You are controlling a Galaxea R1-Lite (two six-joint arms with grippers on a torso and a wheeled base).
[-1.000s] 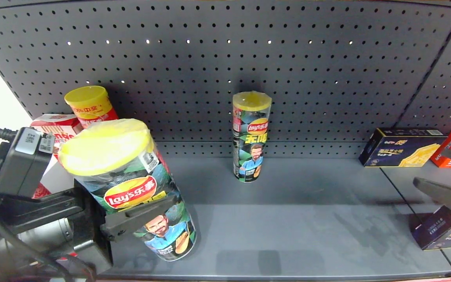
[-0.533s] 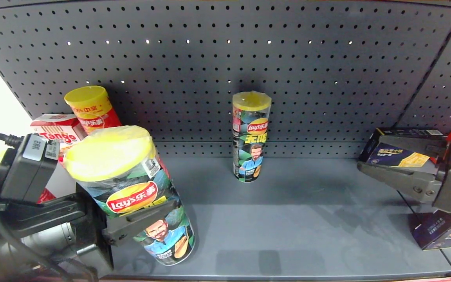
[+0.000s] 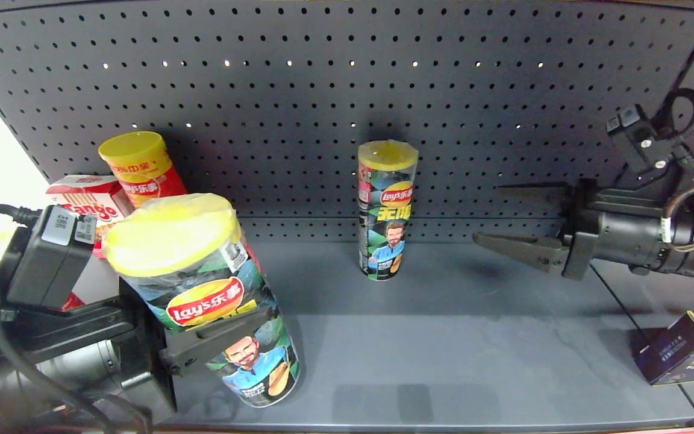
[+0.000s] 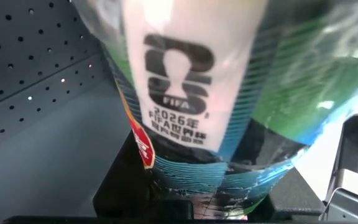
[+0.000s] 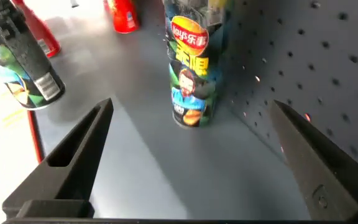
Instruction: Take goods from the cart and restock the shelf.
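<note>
Yellow plastic tops a tall chip can with a green and blue picture wrap (image 3: 196,283). The left gripper (image 3: 226,328) is squeezed tight around the middle of this can, with one black finger across its front. In the head view, the can sits at about 8 o'clock, over the front part of the grey metal shelf board (image 3: 443,349). Its top leans a little toward 10 o'clock. I cannot tell if its bottom touches the board.

A second tall chip can with the same yellow lid and picture wrap (image 3: 386,211) stands up straight at about 12 o'clock. It is close to the grey back wall full of small holes (image 3: 323,90).

The right gripper (image 3: 497,216) hangs at about 3 o'clock, above the board, and holds nothing. Its two pointed fingers are spread wide apart and point toward 9 o'clock, at the standing can. It is near that can but does not touch it. The right wrist view shows the standing can past the two spread fingers.

A red chip can with a yellow lid (image 3: 139,166) is at about 10 o'clock, by the back wall. A red and white snack box (image 3: 88,196) sits just beside it, toward 9 o'clock. A dark blue cardboard box (image 3: 684,349) lies at about 4 o'clock, well apart from the cans.
</note>
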